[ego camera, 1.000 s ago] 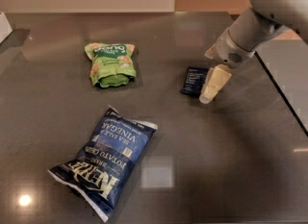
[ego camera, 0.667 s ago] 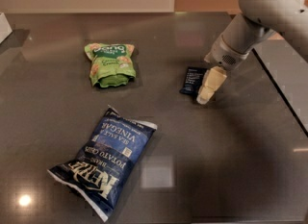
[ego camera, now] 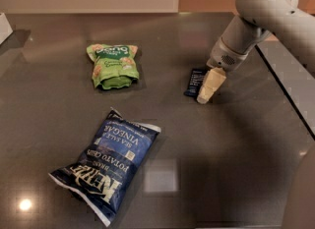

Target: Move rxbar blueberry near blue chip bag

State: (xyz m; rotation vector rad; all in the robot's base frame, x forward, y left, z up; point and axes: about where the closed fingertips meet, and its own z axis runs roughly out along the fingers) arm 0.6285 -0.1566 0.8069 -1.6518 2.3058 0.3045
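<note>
You have the gripper (ego camera: 204,95) low over the right half of the dark tabletop (ego camera: 236,164), its cream-coloured tip angled down and to the left from the grey arm (ego camera: 261,12), which comes in from the upper right corner. The tip sits right at the right-hand edge of the rxbar blueberry (ego camera: 195,82) and overlaps that edge from this angle. I cannot tell whether it actually touches the wrapper, or whether the gripper is open or closed.

Your bar lies flat on the table, a small dark navy rectangle with its long side running roughly away from the camera (the white print on it is too small to read).

The blue chip bag (ego camera: 110,161) lies well apart from the bar, down in the lower left area. It is crinkled and turned diagonally, so its "Sea Salt & Vinegar" and Kettle lettering reads upside down to you.

A green snack pouch (ego camera: 113,66) rests towards the upper left, at about the same depth as the bar and apart from both the bar and the chip bag.

A small bright reflection (ego camera: 23,204) shows on the table just left of the chip bag's lower corner.
</note>
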